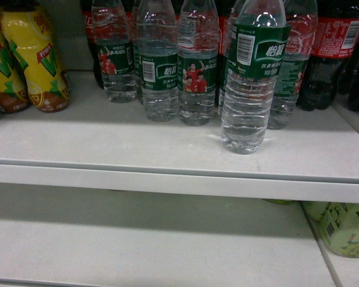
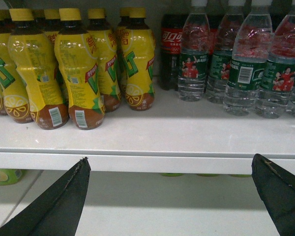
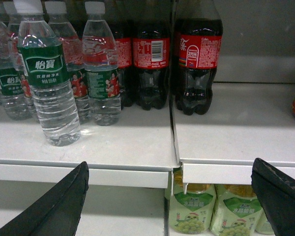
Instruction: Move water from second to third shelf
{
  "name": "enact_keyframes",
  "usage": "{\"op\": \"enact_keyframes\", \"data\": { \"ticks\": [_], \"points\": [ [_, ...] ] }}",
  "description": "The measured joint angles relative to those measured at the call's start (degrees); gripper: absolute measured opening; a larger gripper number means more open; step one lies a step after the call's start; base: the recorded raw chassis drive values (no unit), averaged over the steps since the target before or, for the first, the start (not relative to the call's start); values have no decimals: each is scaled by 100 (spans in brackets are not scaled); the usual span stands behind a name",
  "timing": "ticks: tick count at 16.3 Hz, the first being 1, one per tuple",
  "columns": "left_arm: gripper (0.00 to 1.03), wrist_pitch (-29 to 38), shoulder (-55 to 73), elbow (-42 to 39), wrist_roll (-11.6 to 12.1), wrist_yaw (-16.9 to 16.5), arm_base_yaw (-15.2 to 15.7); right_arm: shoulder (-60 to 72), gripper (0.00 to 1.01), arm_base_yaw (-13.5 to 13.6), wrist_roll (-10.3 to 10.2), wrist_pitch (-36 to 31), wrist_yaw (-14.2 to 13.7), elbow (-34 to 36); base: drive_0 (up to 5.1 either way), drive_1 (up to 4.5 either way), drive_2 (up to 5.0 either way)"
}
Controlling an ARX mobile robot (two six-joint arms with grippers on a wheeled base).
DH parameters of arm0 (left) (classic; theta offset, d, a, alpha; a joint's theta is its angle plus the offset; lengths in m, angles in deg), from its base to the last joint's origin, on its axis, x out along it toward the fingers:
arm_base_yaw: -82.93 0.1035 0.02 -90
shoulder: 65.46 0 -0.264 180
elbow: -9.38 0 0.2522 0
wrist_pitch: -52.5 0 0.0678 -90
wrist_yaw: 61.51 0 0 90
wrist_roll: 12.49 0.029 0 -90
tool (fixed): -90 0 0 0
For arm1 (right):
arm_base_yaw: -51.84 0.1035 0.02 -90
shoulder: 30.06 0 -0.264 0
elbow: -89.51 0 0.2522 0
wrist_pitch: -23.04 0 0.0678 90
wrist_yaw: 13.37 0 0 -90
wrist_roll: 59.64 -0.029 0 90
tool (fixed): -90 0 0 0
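One water bottle (image 1: 251, 78), clear and ribbed with a dark green label, stands alone in front of a row of like water bottles (image 1: 158, 66) on the upper white shelf (image 1: 167, 170). In the right wrist view this front water bottle (image 3: 46, 83) is at the upper left. My right gripper (image 3: 169, 169) hangs open below and to its right, level with the shelf's front edge, holding nothing. My left gripper (image 2: 169, 164) is open too, in front of the shelf edge (image 2: 147, 162), with the water bottles (image 2: 246, 69) at upper right. Neither gripper shows in the head view.
Yellow drink bottles (image 2: 78, 73) fill the shelf's left side. Dark cola bottles (image 3: 199, 64) stand to the right, past a seam (image 3: 176, 147) between shelf boards. On the lower shelf (image 1: 137, 245) stand pale green grape drink bottles (image 3: 191, 211) at the right.
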State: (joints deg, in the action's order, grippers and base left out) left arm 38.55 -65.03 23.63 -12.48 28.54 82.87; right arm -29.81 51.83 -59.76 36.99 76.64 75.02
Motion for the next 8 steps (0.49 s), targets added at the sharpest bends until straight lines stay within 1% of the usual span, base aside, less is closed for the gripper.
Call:
{"op": "enact_keyframes", "data": {
  "ticks": [8],
  "points": [
    [98,0,0,0,0,0,0,0,98,0,0,2,0,0,0,0,0]
  ]
}}
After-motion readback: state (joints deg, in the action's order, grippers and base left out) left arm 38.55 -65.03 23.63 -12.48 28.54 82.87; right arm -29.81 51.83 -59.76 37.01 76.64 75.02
